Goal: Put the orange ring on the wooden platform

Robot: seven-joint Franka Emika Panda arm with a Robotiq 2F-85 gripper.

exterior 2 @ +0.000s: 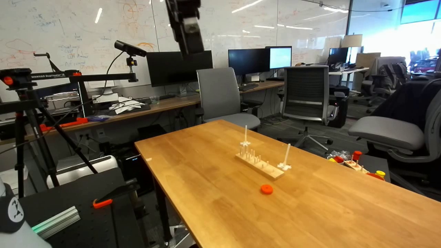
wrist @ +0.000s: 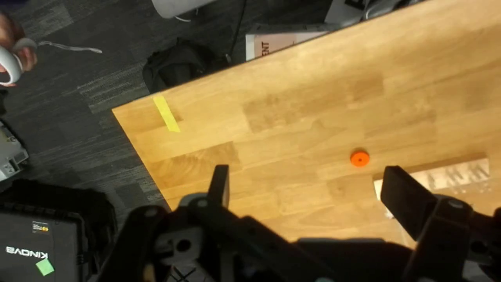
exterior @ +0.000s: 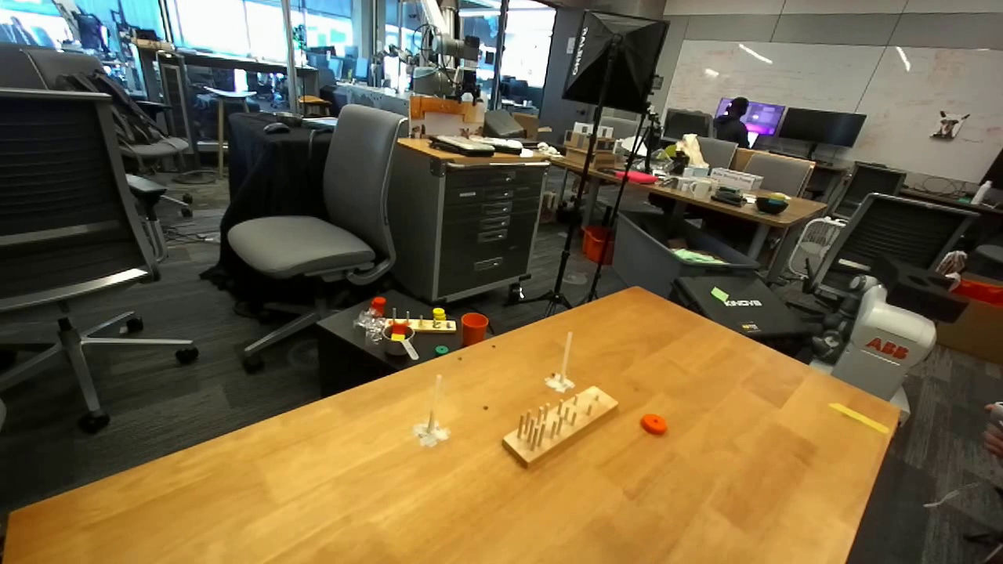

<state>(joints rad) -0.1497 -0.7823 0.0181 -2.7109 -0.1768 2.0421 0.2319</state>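
Note:
The orange ring (exterior: 653,424) lies flat on the wooden table, beside one end of the wooden platform and apart from it. It also shows in an exterior view (exterior 2: 266,189) and the wrist view (wrist: 359,158). The wooden platform (exterior: 578,423) is a pale slab with several thin upright pegs; it shows in an exterior view (exterior 2: 274,173) and, partly behind a finger, in the wrist view (wrist: 442,176). My gripper (wrist: 308,168) is open, its fingers wide apart with nothing between them, high above the table. Its dark end hangs at the top of an exterior view (exterior 2: 194,50).
Two thin white upright sticks (exterior: 566,356) (exterior: 435,403) stand on the table alongside the platform. Yellow tape (wrist: 166,113) marks a table corner. A low black side table (exterior: 345,345) with toy pieces stands beyond the table's edge.

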